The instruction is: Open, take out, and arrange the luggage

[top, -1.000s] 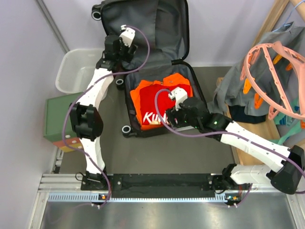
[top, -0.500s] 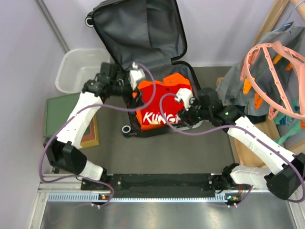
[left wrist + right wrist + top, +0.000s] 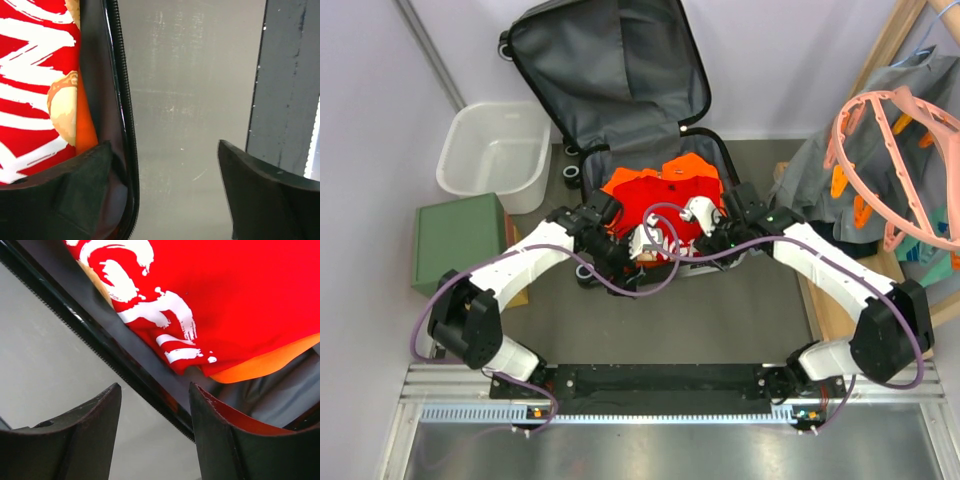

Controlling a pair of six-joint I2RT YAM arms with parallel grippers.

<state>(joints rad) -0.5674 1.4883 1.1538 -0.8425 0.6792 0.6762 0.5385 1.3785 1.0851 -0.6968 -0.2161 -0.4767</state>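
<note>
The luggage (image 3: pixel 610 80) lies open, its grey-lined lid leaning back against the wall. Its lower half holds a red printed garment (image 3: pixel 665 195) on top of orange clothes. Both grippers hang at the case's near edge. My left gripper (image 3: pixel 642 255) (image 3: pixel 164 145) is wide open astride the zipper rim (image 3: pixel 122 100), one finger over the red garment (image 3: pixel 35 75) and the other over the table. My right gripper (image 3: pixel 698 250) (image 3: pixel 155 386) is open astride the same rim (image 3: pixel 115 355), with the red garment (image 3: pixel 225 295) and orange cloth (image 3: pixel 265 362) just beyond. Neither holds anything.
A white plastic bin (image 3: pixel 495 155) and a green box (image 3: pixel 460 240) sit left of the case. Grey clothes (image 3: pixel 820 190) and pink hangers (image 3: pixel 890 140) crowd the right side. The arms' mounting rail (image 3: pixel 660 380) runs along the near edge.
My left arm swung down from the lid to the case's near rim. The lid leaned further back. My right gripper shifted to the near rim and its jaws narrowed.
</note>
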